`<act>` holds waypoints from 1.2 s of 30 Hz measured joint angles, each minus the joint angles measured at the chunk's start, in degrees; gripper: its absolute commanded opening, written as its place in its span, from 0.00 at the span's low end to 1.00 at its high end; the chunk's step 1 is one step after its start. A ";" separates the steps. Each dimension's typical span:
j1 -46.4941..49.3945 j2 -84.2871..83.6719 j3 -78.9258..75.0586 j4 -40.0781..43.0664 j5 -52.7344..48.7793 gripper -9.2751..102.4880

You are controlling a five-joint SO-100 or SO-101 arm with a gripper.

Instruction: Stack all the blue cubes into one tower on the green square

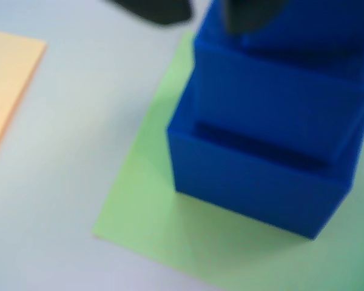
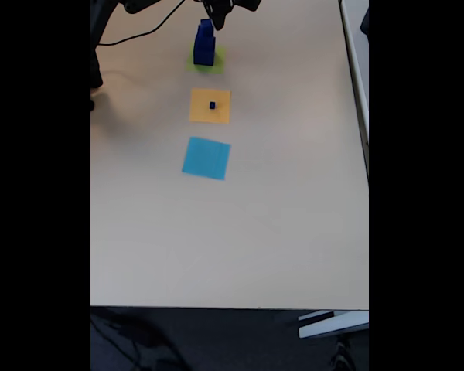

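Note:
A tower of blue cubes (image 1: pixel 261 182) stands on the green square (image 1: pixel 151 230), largest at the bottom, a smaller one (image 1: pixel 279 103) on it and a third tier at the top edge. In the fixed view the tower (image 2: pixel 205 42) rises from the green square (image 2: pixel 207 62) at the far end of the table. A tiny blue cube (image 2: pixel 213 105) lies alone on the orange square (image 2: pixel 210 106). My gripper (image 2: pixel 216 15) hovers at the tower's top. In the wrist view its dark, blurred fingers (image 1: pixel 158 9) show at the top edge, and their spacing is unclear.
A light-blue square (image 2: pixel 206 158) lies nearer than the orange one, in line with it. The orange square's corner (image 1: pixel 6 79) shows at the left of the wrist view. A black cable (image 2: pixel 139 31) runs at the far left. The table edge (image 2: pixel 216 308) is at the front.

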 measured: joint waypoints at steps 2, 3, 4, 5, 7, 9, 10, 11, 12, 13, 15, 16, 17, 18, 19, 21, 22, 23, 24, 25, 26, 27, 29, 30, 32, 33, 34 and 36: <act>0.00 0.00 0.09 0.00 0.00 0.08; 0.00 0.00 0.09 0.00 0.00 0.08; 0.00 0.00 0.18 0.00 0.00 0.08; 0.18 0.00 0.18 0.00 0.00 0.08; 0.26 0.00 0.18 0.00 0.00 0.08; 0.35 0.00 0.18 0.00 0.00 0.08; 0.35 0.00 0.18 0.00 0.00 0.08; 0.35 0.00 0.18 0.00 0.00 0.08; 0.35 0.00 0.18 0.00 0.00 0.08; 0.26 0.00 0.18 0.00 0.00 0.08; 0.26 0.00 0.18 0.00 0.00 0.08; 0.26 0.00 0.18 0.00 0.00 0.08; 0.26 0.00 0.18 0.00 0.00 0.08; 0.26 0.00 0.18 0.00 0.00 0.08; 0.26 0.00 0.18 0.00 0.00 0.08; 0.26 0.00 0.18 0.00 0.00 0.08; 0.26 0.00 0.18 0.00 0.00 0.08; 0.26 0.00 0.35 0.00 0.00 0.08; 0.26 0.00 0.44 0.00 0.00 0.08; 0.26 0.00 0.44 0.00 -0.18 0.08; 0.26 0.00 0.44 0.00 -0.35 0.08; 0.26 0.00 0.44 0.00 -0.44 0.08; 0.35 0.00 0.53 0.00 -0.44 0.08; 0.44 0.00 0.53 0.00 -0.44 0.08; 0.70 0.00 0.62 0.00 -0.44 0.08; 0.70 0.00 0.62 0.00 -0.44 0.08; 0.79 0.00 0.62 0.00 -0.44 0.08; 0.79 0.00 0.70 0.00 -0.44 0.08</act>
